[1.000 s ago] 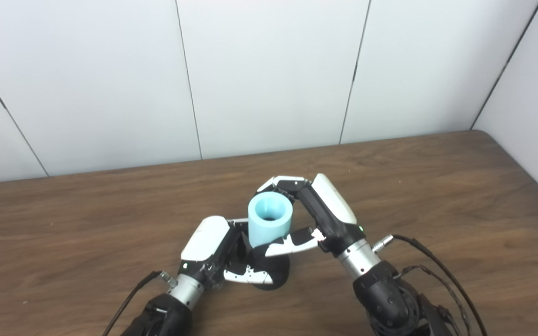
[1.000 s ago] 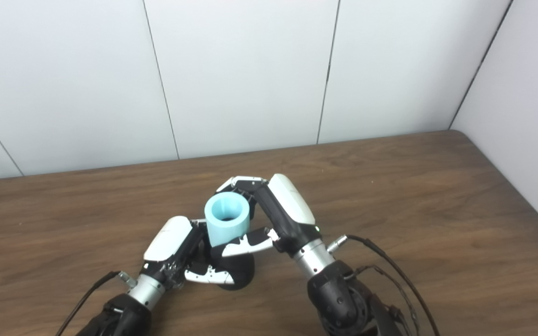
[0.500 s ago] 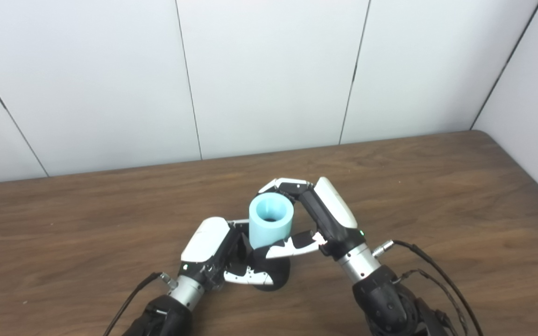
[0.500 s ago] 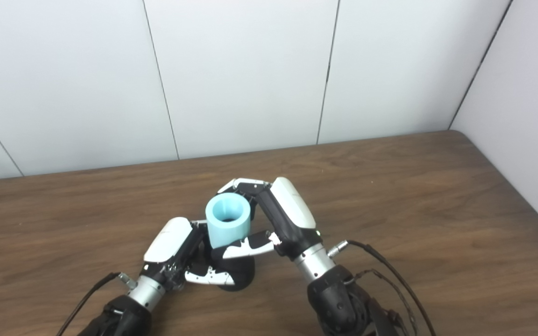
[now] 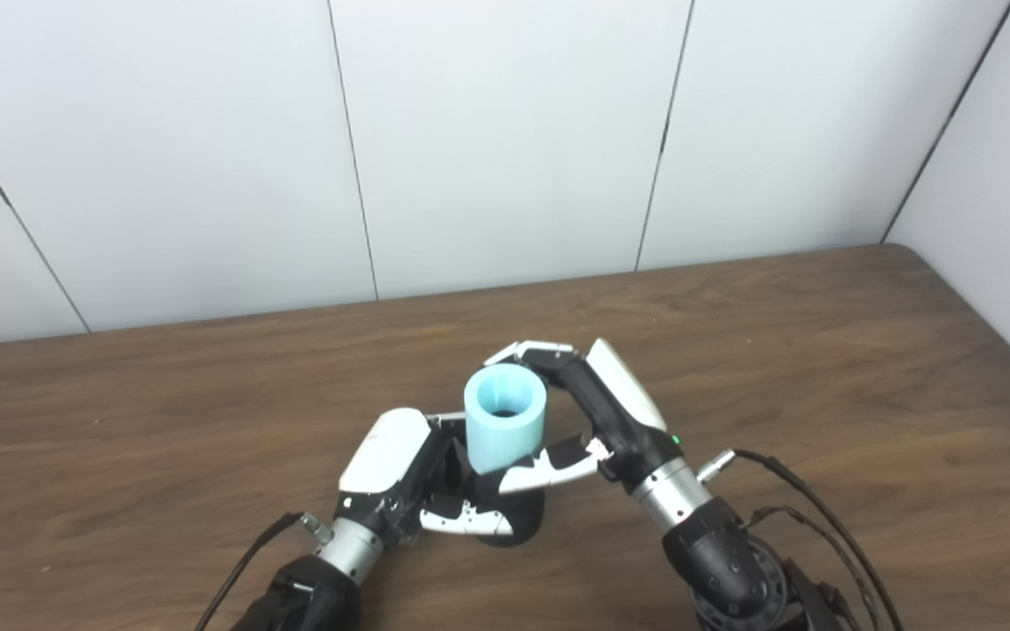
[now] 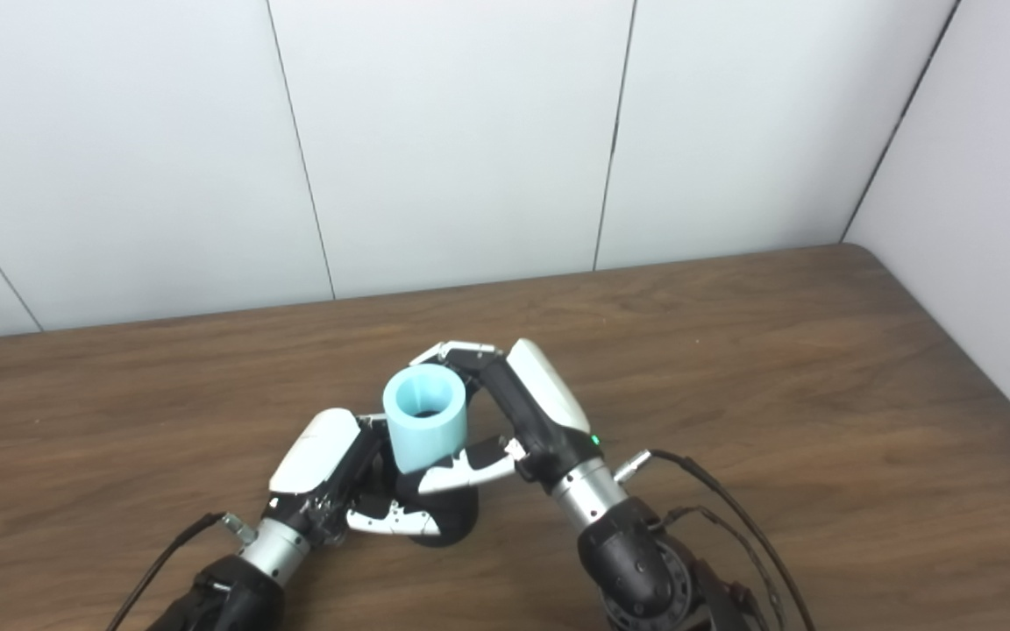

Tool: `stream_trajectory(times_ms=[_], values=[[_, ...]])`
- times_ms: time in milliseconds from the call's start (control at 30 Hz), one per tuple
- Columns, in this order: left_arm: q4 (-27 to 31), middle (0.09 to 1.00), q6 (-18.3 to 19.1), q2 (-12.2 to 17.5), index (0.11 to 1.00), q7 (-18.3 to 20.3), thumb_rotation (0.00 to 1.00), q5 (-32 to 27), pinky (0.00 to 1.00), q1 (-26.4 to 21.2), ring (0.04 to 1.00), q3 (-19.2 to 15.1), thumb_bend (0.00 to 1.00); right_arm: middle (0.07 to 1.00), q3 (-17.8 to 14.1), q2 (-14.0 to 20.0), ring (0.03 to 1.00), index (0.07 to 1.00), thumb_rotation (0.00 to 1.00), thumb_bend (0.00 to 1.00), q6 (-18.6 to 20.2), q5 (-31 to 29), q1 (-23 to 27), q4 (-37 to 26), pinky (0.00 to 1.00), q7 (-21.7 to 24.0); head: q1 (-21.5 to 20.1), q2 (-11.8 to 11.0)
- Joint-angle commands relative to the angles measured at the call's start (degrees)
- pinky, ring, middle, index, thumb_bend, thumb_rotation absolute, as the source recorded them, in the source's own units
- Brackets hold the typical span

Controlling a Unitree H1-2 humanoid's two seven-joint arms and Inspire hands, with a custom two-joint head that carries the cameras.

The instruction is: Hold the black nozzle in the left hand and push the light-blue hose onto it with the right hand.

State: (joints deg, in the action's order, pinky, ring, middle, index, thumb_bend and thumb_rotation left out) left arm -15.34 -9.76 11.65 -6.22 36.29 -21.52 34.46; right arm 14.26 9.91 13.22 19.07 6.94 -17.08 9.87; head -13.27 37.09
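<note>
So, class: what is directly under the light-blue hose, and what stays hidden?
Under the light-blue hose sits the black nozzle, gripped by the left hand. The right hand holds the hose. The joint itself is covered by the thumbs.

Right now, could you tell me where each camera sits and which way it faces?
Left eye view: on the head, looking down at the light-blue hose on the black nozzle; both forearms rise from below.
Right eye view: beside it, same aim; left hand and right hand sit further left.
Shared: wooden table, white wall panels.
</note>
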Motion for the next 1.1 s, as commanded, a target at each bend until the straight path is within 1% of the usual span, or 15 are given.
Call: stream_trajectory(times_ms=[0, 67, 167, 500, 600, 633, 700, 733, 767, 833, 867, 933, 1000, 1067], values=[[-5.13, 0.433, 4.48, 2.14, 0.528, 8.96, 0.00, 3.38, 0.19, 5.96, 0.349, 3.95, 0.49, 0.971, -1.55, -0.38, 0.946, 0.980, 0.40, 1.00, 3.54, -6.30, 1.13, -2.54, 0.85, 3.68, 0.08, 0.04], [-5.29, 0.433, 4.34, 2.15, 0.528, 8.88, 0.00, 3.42, 0.20, 5.89, 0.352, 4.00, 0.49, 0.993, -2.64, -0.80, 0.985, 0.995, 0.42, 1.00, 5.20, -9.74, 1.09, -2.84, 0.91, 4.74, 0.00, 0.02], [-5.29, 0.434, 4.42, 2.17, 0.528, 9.12, 0.00, 3.32, 0.20, 5.83, 0.352, 4.04, 0.49, 1.000, -3.11, -0.76, 0.999, 1.000, 0.42, 1.00, 6.95, -10.99, 1.21, -3.50, 0.96, 5.12, 0.00, 0.00], [-5.49, 0.432, 4.59, 1.90, 0.528, 9.25, 0.00, 3.25, 0.19, 5.77, 0.351, 4.13, 0.49, 1.000, -2.79, 0.71, 1.000, 1.000, 0.41, 1.00, 8.28, -11.41, 1.52, -3.55, 0.97, 5.86, 0.10, -0.10], [-5.66, 0.432, 4.44, 1.81, 0.529, 9.08, 0.00, 3.32, 0.19, 5.71, 0.349, 4.17, 0.49, 1.000, -3.54, 1.37, 1.000, 1.000, 0.43, 1.00, 8.21, -12.60, 1.29, -3.42, 0.99, 6.11, 0.12, -0.11], [-5.84, 0.432, 4.30, 1.74, 0.528, 8.83, 0.00, 3.34, 0.19, 5.69, 0.349, 4.15, 0.49, 1.000, -4.28, 1.52, 1.000, 1.000, 0.44, 1.00, 7.96, -12.89, 0.99, -3.51, 0.99, 5.69, 0.10, -0.13], [-6.14, 0.430, 4.19, 1.63, 0.527, 8.62, 0.00, 3.36, 0.19, 5.61, 0.349, 4.15, 0.49, 1.000, -5.34, 1.72, 1.000, 1.000, 0.49, 1.00, 7.29, -12.83, 0.60, -3.63, 1.00, 4.84, 0.03, -0.24], [-6.20, 0.430, 4.31, 1.60, 0.527, 8.70, 0.00, 3.42, 0.19, 5.55, 0.349, 4.19, 0.49, 1.000, -5.92, 2.48, 1.000, 1.000, 0.50, 1.00, 4.67, -11.68, 0.48, -3.35, 1.00, 3.91, 0.03, -0.29], [-6.26, 0.431, 4.26, 1.61, 0.528, 8.74, 0.00, 3.49, 0.19, 5.47, 0.349, 4.26, 0.49, 1.000, -6.94, 2.85, 1.000, 1.000, 0.57, 1.00, 2.65, -11.55, 0.39, -3.07, 0.99, 3.19, 0.04, -0.34], [-6.44, 0.433, 4.08, 1.61, 0.528, 8.66, 0.00, 3.60, 0.20, 5.39, 0.351, 4.31, 0.49, 1.000, -8.51, 3.34, 1.000, 1.000, 0.62, 1.00, -0.05, -10.73, 0.30, -2.89, 1.00, 1.94, 0.04, -0.40], [-6.65, 0.432, 3.91, 1.55, 0.528, 8.49, 0.00, 3.55, 0.20, 5.37, 0.351, 4.26, 0.49, 1.000, -9.04, 3.62, 1.000, 1.000, 0.66, 1.00, -0.58, -9.38, 0.28, -3.29, 0.99, 1.10, 0.04, -0.40], [-6.88, 0.431, 3.81, 1.47, 0.526, 8.34, 0.00, 3.49, 0.19, 5.36, 0.350, 4.20, 0.49, 1.000, -9.76, 3.78, 1.000, 1.000, 0.74, 1.00, -1.86, -7.51, 0.15, -4.12, 1.00, -0.27, 0.04, -0.40], [-6.80, 0.429, 3.93, 1.49, 0.526, 8.56, 0.00, 3.43, 0.19, 5.33, 0.349, 4.23, 0.49, 1.000, -10.25, 3.45, 1.000, 1.000, 0.79, 1.00, -3.53, -6.49, -0.18, -5.11, 1.00, -1.63, 0.23, -0.43], [-6.48, 0.429, 4.32, 1.46, 0.526, 8.72, 0.00, 3.43, 0.18, 5.42, 0.347, 4.18, 0.49, 1.000, -10.05, 3.40, 1.000, 1.000, 0.83, 1.00, -5.50, -4.33, -0.54, -6.44, 1.00, -3.01, 0.30, -0.40]])
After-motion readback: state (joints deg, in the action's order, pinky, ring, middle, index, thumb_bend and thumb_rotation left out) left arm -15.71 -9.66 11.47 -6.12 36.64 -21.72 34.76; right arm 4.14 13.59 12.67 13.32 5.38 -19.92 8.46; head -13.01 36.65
